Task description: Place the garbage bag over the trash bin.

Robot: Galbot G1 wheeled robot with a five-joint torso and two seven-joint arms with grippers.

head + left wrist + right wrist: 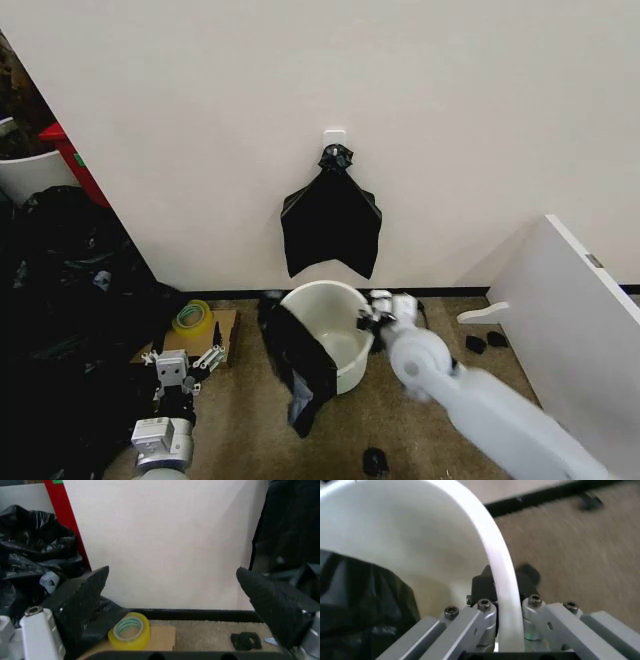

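Hidden parts: the far end of the garbage bag (296, 368) falls behind its own folds, and the lower wall of the trash bin (352, 372) is covered by the bag at 9 o'clock. The fingertips of the right gripper (372, 318) are hard to make out in the head view.
Trash bin: it stands upright on the carpet below the knotted bunch of black bags (331, 222), with its mouth open to the top.
Garbage bag: it hangs over the bin's rim at 9 o'clock, with its long axis running down to the floor at 6 o'clock. It does not wrap the whole mouth.
Right arm: it reaches from 5 o'clock to the bin's rim at 3 o'clock. In the right wrist view the right gripper (506, 592) is clamped on the rim of the trash bin (492, 551), one finger inside and one outside.
Left arm: it waits high at 8 o'clock. The left gripper (175, 592) has its fingers wide apart, near a yellow tape roll (131, 630).
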